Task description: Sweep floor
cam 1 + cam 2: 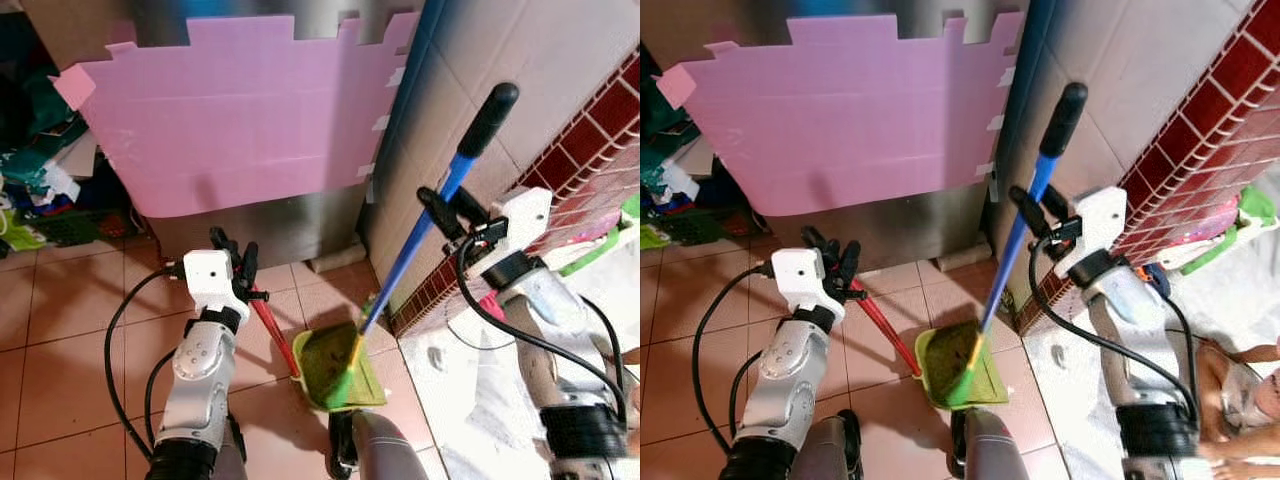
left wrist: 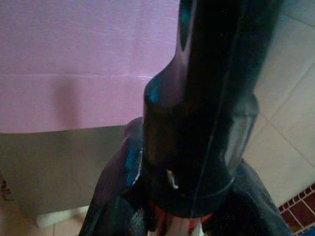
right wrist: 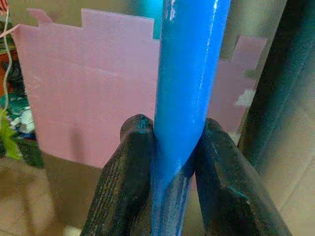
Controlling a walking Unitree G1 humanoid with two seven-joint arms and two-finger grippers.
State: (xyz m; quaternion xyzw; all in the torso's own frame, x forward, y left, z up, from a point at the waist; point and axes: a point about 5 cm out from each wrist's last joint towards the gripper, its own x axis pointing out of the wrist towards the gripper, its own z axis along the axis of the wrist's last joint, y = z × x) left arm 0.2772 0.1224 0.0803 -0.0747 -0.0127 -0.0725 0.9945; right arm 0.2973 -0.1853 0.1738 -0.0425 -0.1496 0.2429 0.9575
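My right gripper (image 1: 447,207) is shut on the blue broom handle (image 1: 415,250), just under its black top grip (image 1: 488,118); the right wrist view shows both fingers (image 3: 123,182) clamped on the blue pole (image 3: 187,98). The broom slants down to the left, and its greenish head (image 1: 325,362) rests in the green dustpan (image 1: 350,385) on the tiled floor in front of me. My left gripper (image 1: 235,250) is shut on the dustpan's red upright handle (image 1: 275,330), whose black end cap (image 2: 197,123) looms close in the left wrist view.
A pink foam board (image 1: 240,120) leans on a steel cabinet (image 1: 270,225) straight ahead. A red-tiled low wall (image 1: 590,150) and a white sheet (image 1: 470,400) lie to the right, where a person (image 1: 1240,390) sits low. Clutter (image 1: 40,190) piles up at the left.
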